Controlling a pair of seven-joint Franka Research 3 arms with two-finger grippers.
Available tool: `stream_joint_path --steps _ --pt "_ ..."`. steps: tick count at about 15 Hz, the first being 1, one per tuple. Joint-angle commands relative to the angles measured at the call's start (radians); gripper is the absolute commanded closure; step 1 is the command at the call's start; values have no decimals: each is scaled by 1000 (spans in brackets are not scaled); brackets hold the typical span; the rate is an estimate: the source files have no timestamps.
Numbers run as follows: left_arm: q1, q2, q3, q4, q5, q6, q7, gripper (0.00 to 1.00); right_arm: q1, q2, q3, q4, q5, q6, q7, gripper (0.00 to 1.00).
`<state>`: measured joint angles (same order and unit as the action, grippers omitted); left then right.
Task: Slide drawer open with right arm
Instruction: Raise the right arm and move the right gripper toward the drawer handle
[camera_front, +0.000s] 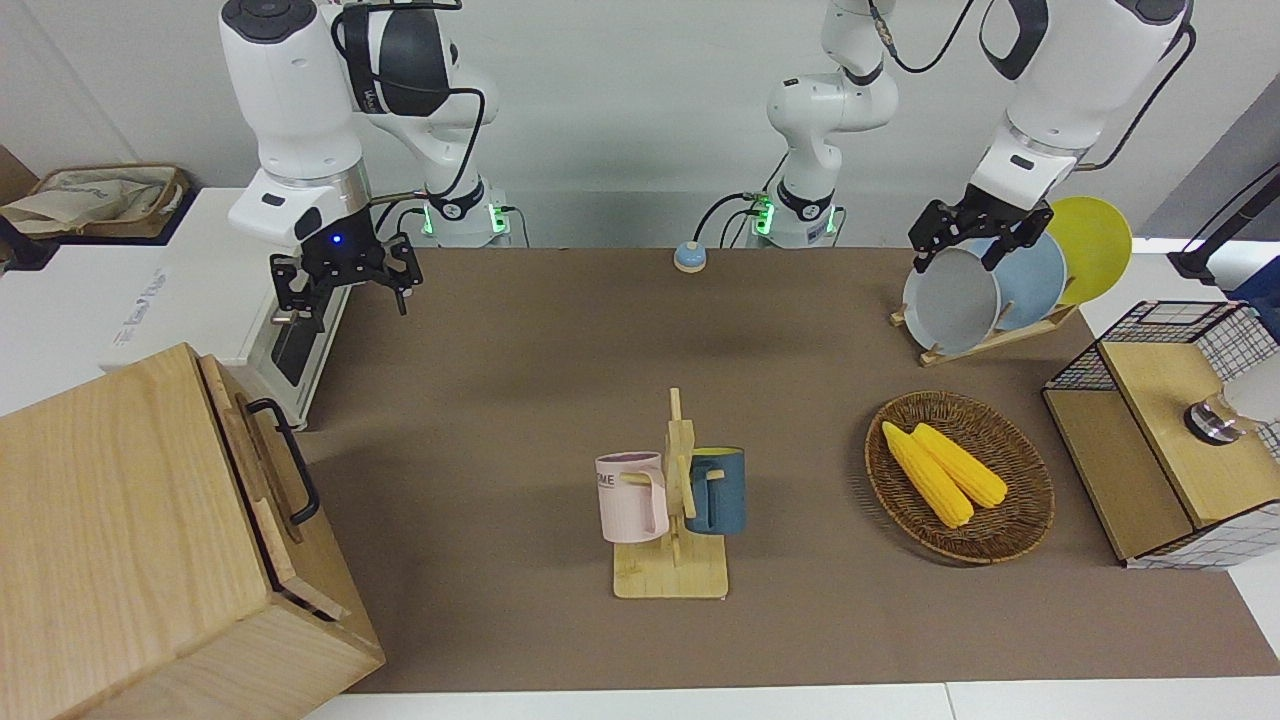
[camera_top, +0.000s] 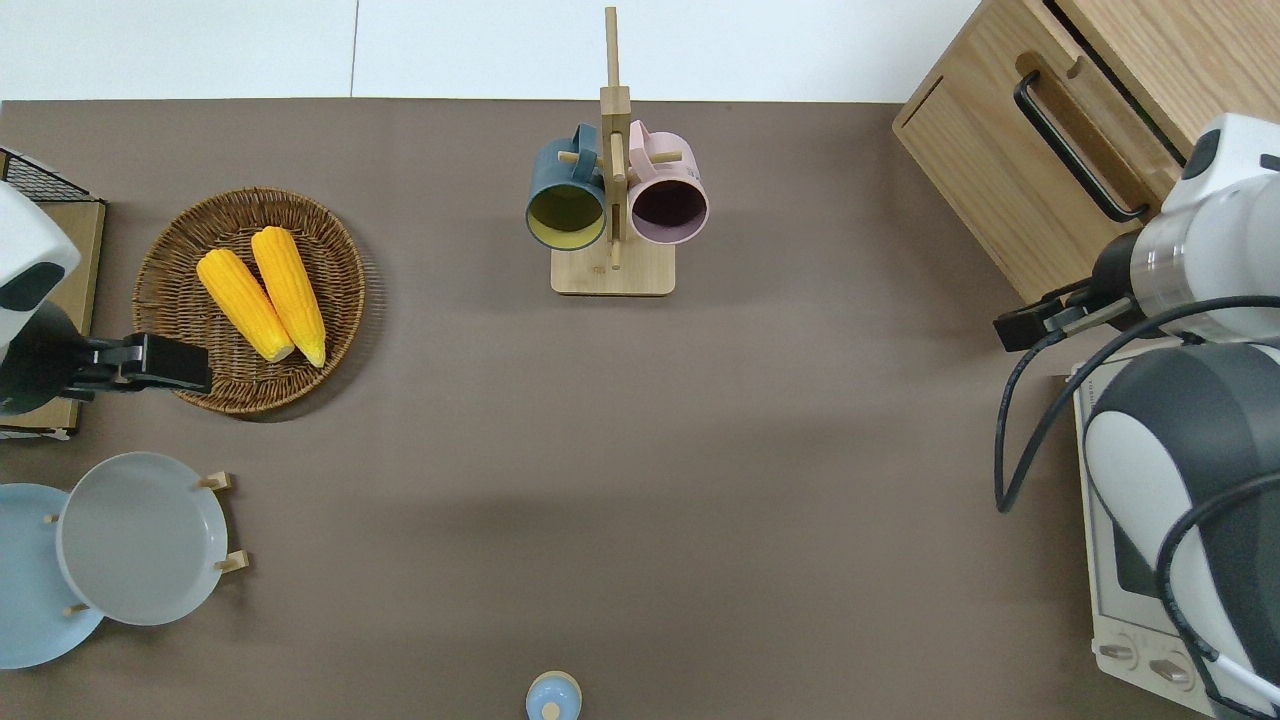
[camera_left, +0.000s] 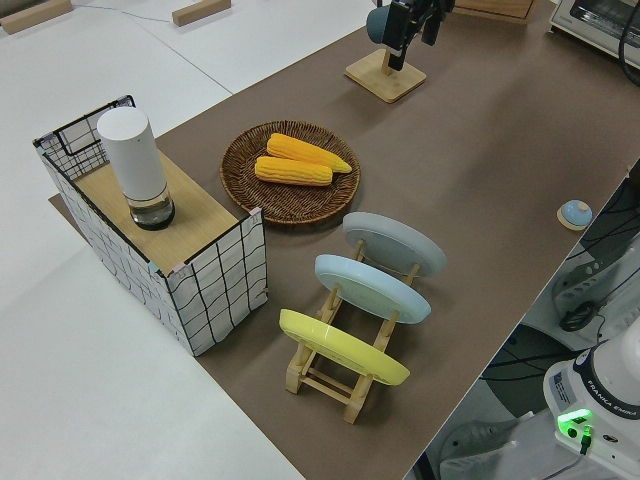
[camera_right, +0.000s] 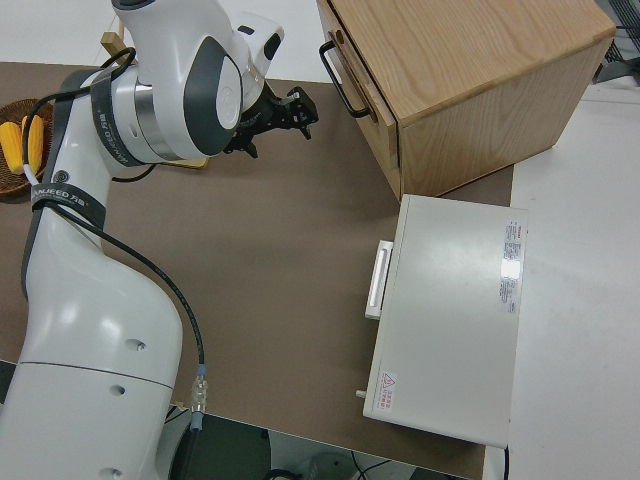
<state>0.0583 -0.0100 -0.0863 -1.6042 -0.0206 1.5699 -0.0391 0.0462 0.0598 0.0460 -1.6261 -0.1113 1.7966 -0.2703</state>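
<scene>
Right gripper (camera_front: 345, 283): black, two-fingered, with a blue light at the wrist; it hung in the air with its fingers spread apart and nothing between them. From overhead, the right gripper (camera_top: 1035, 322) was over the brown mat, just off the corner of the wooden box nearest the robots and beside the toaster oven.

Drawer (camera_top: 1045, 170): pale wood with a black bar handle (camera_top: 1075, 150), set in the big wooden box (camera_front: 120, 540) at the right arm's end of the table, farther from the robots than the toaster oven (camera_front: 240, 310).

Drawer and gripper: apart, not touching; the handle lay farther from the robots than the gripper. The drawer front stood out a little from the box.

Left arm: parked; its gripper (camera_front: 965, 240) was open.

Middle of the table: a mug rack (camera_front: 672, 540) with a pink and a blue mug.

Toward the left arm's end: a basket (camera_front: 1010, 520) holding two corn cobs.
</scene>
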Motion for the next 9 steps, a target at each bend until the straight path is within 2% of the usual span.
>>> stream_joint_path --steps 1,2,6,9 --pt "-6 -10 5 -5 11 -11 7 5 -22 8 18 -9 -47 50 -36 15" --pt "-5 -10 5 -5 11 -13 7 2 -22 14 20 -9 -62 63 -52 17" --pt "-6 -10 5 -5 11 -11 7 5 -25 34 64 -11 -184 93 -56 17" --pt "-5 -10 5 -5 11 -11 7 2 -26 52 93 -11 -348 128 -46 17"
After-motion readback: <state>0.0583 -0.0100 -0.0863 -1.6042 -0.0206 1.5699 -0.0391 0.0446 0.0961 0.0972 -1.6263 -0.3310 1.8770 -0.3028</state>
